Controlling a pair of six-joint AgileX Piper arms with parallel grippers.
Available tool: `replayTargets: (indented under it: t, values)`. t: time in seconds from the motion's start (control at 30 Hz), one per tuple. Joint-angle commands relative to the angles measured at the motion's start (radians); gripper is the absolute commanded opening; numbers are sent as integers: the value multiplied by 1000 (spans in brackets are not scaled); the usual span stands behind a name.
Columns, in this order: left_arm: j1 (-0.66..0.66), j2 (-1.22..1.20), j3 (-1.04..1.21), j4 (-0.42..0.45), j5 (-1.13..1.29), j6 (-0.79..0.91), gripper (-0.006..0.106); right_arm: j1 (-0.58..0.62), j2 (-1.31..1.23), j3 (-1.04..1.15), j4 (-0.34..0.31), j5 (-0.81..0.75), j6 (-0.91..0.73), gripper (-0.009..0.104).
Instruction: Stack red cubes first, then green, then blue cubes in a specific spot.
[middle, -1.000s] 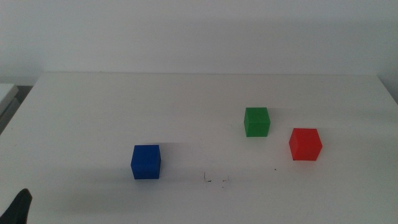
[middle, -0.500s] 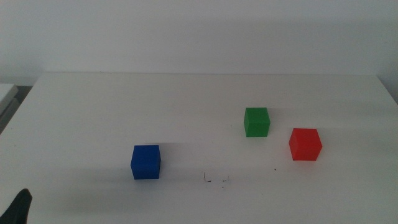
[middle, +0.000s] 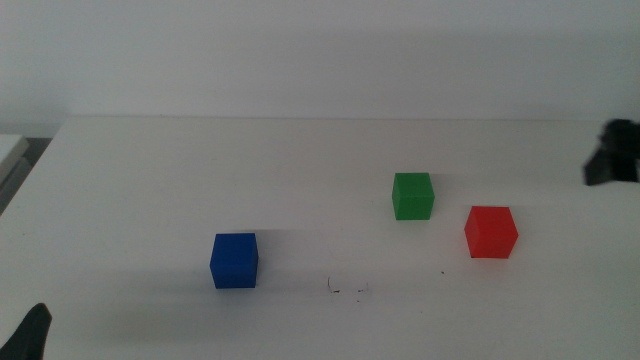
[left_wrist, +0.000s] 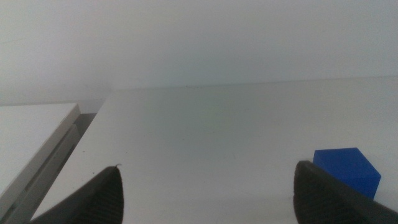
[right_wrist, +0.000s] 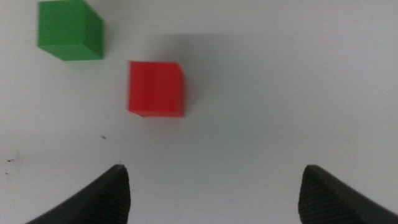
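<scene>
Overhead, right gripper (right_wrist: 211, 186) near red cube (right_wrist: 155, 88).

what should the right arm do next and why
Probably bring the right gripper in and down over the red cube. Red goes first, and it sits apart from the green cube, off the marked spot. The jaws are open and empty. The left gripper waits at the near left edge.
</scene>
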Motion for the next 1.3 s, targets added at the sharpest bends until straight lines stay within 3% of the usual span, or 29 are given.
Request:
replayTargets:
  t: [0.0, 0.5, 1.1, 1.27]
  values:
    - [0, -2, 0, -2, -13, 0, 94, 34, 74, -61, -19, 7, 0, 92]
    - [0, -2, 0, -2, -13, 0, 94, 169, 461, -244, -32, 2, 133, 92]
    - [0, -2, 0, -2, -13, 0, 94, 169, 668, -244, -41, -160, 222, 91]
    - [0, -2, 0, 16, -13, 0, 94, 169, 698, -244, -52, -188, 232, 83]
